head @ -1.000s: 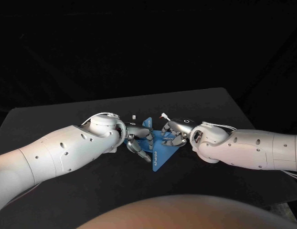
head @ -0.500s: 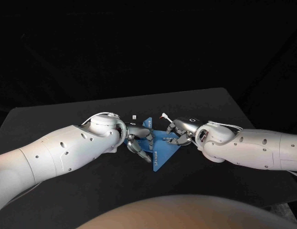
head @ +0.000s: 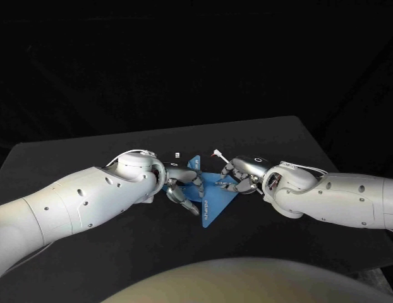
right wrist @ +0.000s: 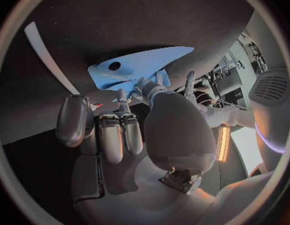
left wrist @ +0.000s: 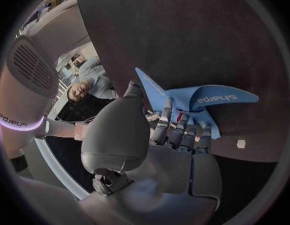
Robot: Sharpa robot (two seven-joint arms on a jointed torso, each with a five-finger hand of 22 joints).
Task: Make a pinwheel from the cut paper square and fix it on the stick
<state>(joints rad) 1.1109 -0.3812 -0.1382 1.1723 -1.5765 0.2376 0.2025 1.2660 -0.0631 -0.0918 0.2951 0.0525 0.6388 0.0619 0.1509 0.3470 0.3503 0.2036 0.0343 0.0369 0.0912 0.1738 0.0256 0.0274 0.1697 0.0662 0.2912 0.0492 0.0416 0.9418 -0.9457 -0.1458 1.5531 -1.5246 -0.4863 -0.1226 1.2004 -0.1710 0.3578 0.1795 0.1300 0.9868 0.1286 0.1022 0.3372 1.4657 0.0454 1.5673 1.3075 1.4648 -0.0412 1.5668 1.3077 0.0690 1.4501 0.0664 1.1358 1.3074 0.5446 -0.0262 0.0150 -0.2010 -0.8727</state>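
Nearest the robot is the pointed tip of the blue paper square (head: 209, 203), raised off the black table (head: 287, 136). The sheet is partly folded, and its long axis runs from that near tip away toward the far edge, passing between the two hands.

Left hand (head: 183, 186) is on the paper's left side. Its fingers (left wrist: 176, 132) are closed in on the blue flaps with the thumb against one raised flap, so it holds the paper. The flaps curl up around the fingertips.

Right hand (head: 237, 177) is on the paper's right side, just across from the left, with the two hands nearly touching over the sheet. Its fingers (right wrist: 110, 135) are curled, and the thumb and one finger meet on the paper's edge, which looks like a pinch. A small hole (right wrist: 114, 65) shows in the flap just beyond those fingertips.

Just past the right hand lies the white stick (right wrist: 45, 50). Its long axis angles away from the paper, and one end runs in behind the right hand's fingers. I cannot tell whether those fingers touch it.

Farther left, near the paper's far corner, a small white piece (head: 177, 154) sits alone on the table, apart from both hands.

My read is that this is the flap-gathering stage and the stick is not yet joined. The stick is on the right hand's side, clearly nearer that hand, so reaching for it would fall to the right while the left keeps the flaps pinned. The risk is that the flaps spring open if either hand lets go.
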